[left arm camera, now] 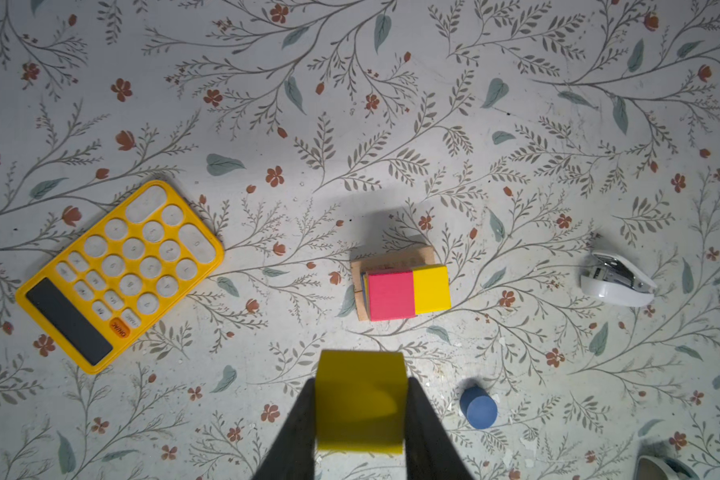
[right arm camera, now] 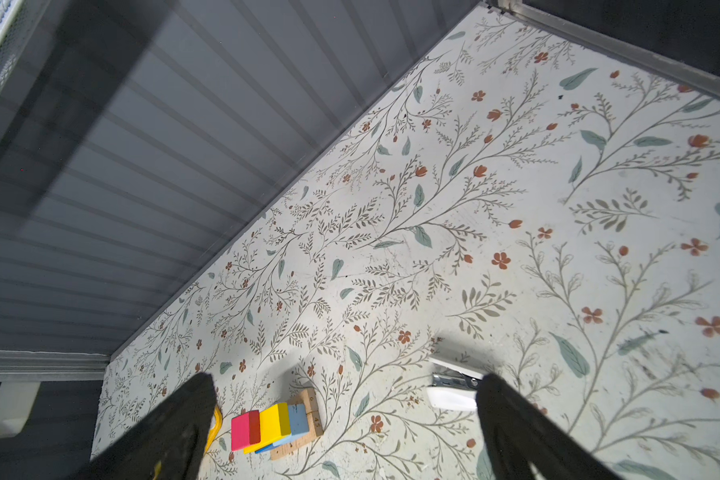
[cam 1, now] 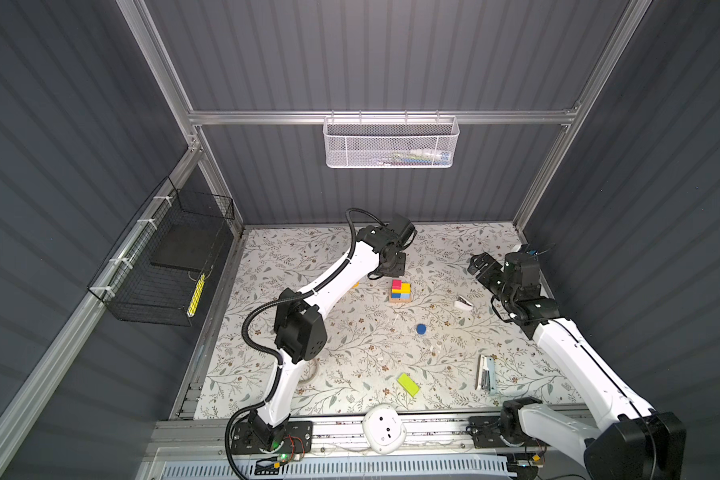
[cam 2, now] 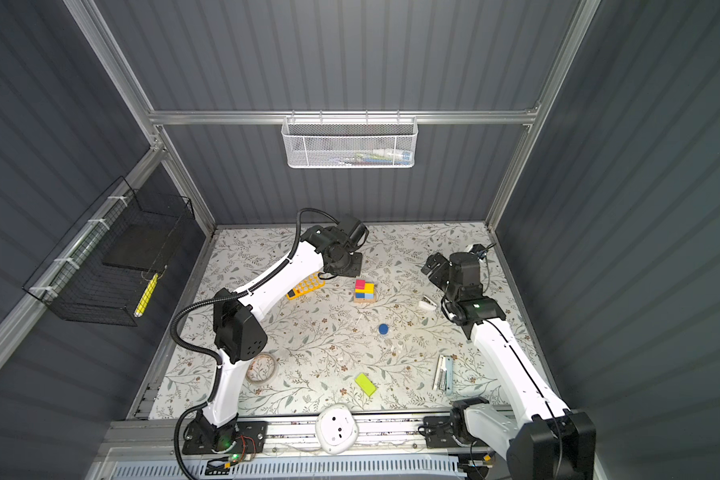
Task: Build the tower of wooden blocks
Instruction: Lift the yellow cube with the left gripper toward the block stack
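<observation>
Left gripper [left arm camera: 361,384] of mine clamps a yellow block [left arm camera: 360,419], seen only from its wrist view; both top views hide that grip; my right gripper [right arm camera: 346,380] gapes wide, empty; the wood block tower [cam 1: 400,290] stands mid-mat [cam 1: 350,353], bare mat around it, between calculator [left arm camera: 119,274] and white stapler [left arm camera: 616,280], well off every edge.

Surface: I'm looking at a floral-print table [cam 1: 308,249]
Centre: tan bars [left arm camera: 391,257] flat on it, coloured cubes [left arm camera: 408,293] stacked above
Front of that: blue cylinder [cam 1: 421,329] upright, then lime bar [cam 1: 408,384] lying flat
Left: yellow calculator [cam 2: 306,286], clear tape roll [cam 2: 261,368] toward the front
Right: small white stapler [cam 1: 463,304], longer stapler [cam 1: 486,373] nearer the front edge
</observation>
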### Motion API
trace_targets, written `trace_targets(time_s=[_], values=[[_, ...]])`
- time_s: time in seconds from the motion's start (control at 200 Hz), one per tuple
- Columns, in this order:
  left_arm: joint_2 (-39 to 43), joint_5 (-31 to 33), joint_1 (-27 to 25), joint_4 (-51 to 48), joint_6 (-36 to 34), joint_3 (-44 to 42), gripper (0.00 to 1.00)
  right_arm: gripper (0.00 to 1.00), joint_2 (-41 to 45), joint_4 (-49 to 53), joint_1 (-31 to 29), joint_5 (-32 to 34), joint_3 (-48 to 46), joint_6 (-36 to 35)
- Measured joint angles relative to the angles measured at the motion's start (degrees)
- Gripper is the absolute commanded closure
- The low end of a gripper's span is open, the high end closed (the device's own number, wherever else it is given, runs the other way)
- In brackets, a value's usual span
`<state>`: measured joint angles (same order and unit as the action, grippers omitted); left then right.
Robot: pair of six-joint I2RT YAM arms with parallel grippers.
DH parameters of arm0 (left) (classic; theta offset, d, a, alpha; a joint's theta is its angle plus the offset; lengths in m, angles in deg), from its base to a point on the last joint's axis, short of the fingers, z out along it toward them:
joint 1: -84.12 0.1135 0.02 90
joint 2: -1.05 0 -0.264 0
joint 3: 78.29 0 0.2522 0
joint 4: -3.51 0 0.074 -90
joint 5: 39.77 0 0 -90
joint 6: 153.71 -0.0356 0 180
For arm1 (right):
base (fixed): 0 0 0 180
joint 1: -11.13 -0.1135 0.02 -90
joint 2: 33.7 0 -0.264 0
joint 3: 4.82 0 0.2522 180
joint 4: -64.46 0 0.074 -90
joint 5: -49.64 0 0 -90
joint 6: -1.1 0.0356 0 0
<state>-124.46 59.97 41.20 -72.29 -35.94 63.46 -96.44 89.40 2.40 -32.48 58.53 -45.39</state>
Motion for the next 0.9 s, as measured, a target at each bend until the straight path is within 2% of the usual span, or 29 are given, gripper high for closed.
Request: trace_targets(time_s=[0.27,0.605,0.9], values=[[-3.5,-2.5,-1.7,0.4,0.1,4.5,0.76,0.01,-0.3,-0.1,0.7,-0.2,0.0,0.0],[-8.2,-4.7,-3.4,2.3,0.5,5.2,0.77,0.01,-0.6,-0.5,2.0,-1.2,0.0,0.0],[-9.8,-4.1,-4.2,3.4,0.5,5.2,0.78,0.01,-1.6,-0.9,2.7,-2.4,-0.1,0.0]])
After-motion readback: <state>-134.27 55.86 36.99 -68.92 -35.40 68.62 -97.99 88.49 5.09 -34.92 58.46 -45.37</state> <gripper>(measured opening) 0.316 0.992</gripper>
